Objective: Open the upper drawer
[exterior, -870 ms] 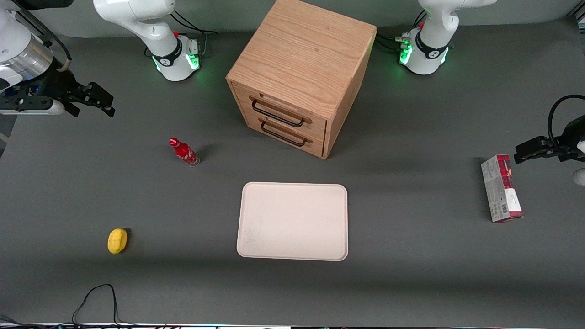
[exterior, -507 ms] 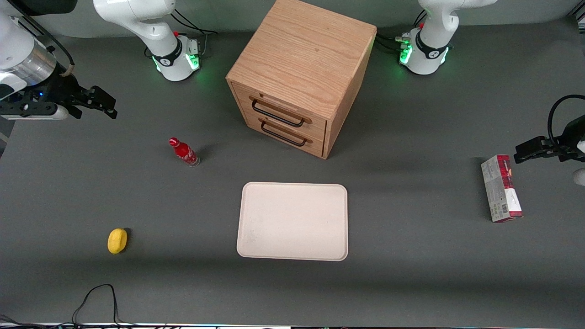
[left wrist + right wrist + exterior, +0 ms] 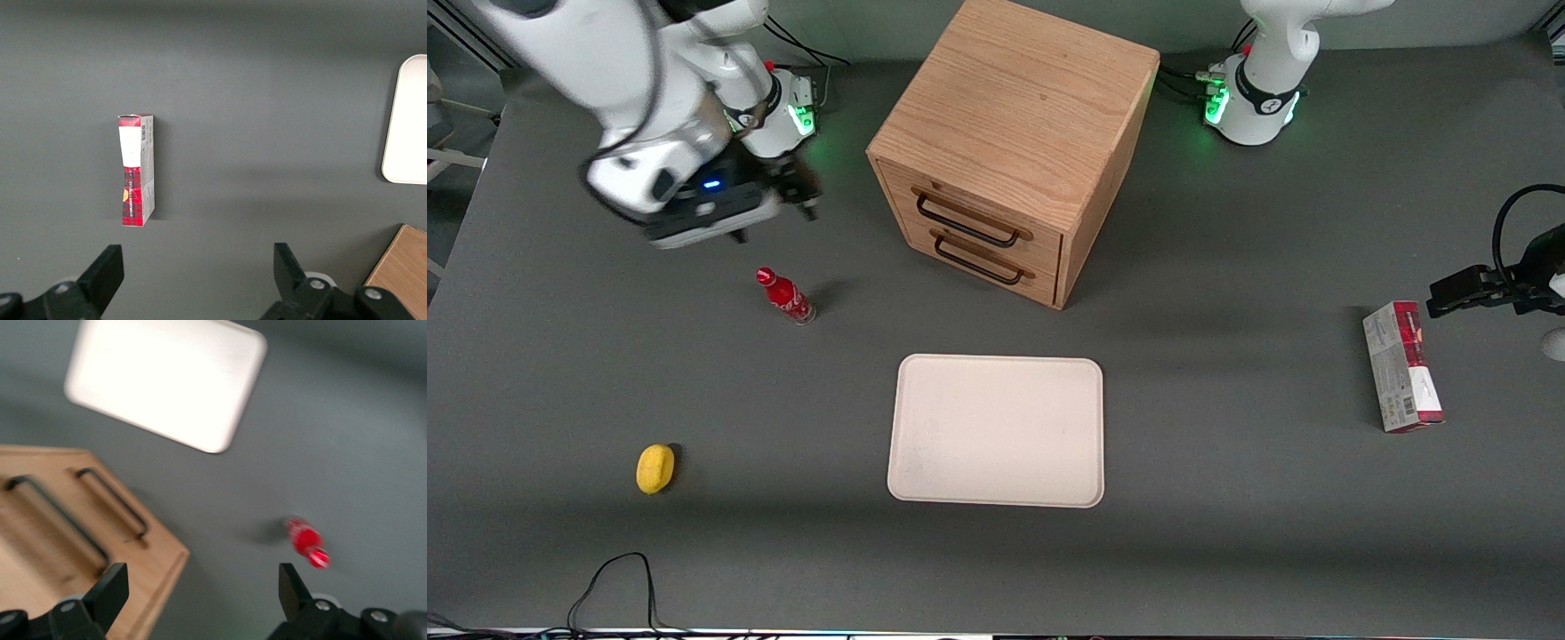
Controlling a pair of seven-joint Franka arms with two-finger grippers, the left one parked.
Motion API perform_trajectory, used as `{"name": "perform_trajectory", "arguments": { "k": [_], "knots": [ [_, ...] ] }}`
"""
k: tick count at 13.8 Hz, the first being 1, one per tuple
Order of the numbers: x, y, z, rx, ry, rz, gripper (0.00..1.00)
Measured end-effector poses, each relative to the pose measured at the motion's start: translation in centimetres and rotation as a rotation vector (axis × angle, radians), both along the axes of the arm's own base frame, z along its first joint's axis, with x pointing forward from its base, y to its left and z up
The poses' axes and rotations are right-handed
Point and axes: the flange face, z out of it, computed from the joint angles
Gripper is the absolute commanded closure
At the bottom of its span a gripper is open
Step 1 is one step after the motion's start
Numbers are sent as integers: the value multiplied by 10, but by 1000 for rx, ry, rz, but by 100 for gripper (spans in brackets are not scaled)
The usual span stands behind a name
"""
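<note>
The wooden cabinet [image 3: 1014, 116] stands at the table's middle, its two drawers shut. The upper drawer [image 3: 996, 218] is the topmost one, with a black bar handle [image 3: 967, 222]; the lower drawer's handle [image 3: 978, 262] is just below it. My right gripper [image 3: 800, 197] hangs open and empty above the table, beside the cabinet toward the working arm's end, well apart from the handles. In the right wrist view the gripper [image 3: 200, 587] has its jaws wide apart, with the upper drawer's handle [image 3: 57, 523] and the lower handle [image 3: 110, 501] near one fingertip [image 3: 110, 587].
A red bottle [image 3: 784, 296] stands on the table just nearer the front camera than my gripper; it also shows in the right wrist view [image 3: 307, 542]. A cream tray [image 3: 996, 430] lies in front of the cabinet. A yellow lemon [image 3: 655, 468] and a red-grey box [image 3: 1402, 366] lie near the table's ends.
My right gripper has swung fast from the working arm's end of the table toward the cabinet and now hangs close beside it. The drawers and objects have not moved.
</note>
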Motion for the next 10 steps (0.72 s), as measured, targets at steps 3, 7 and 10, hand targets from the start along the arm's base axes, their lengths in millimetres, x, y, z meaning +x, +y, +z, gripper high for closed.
{"name": "perform_trajectory", "arguments": {
  "k": [3,7,10],
  "knots": [
    [-28,75,2,34,18,299,0],
    [-25,98,-27,82,103,496,0],
    [-13,104,-73,160,226,569,0]
  ]
}}
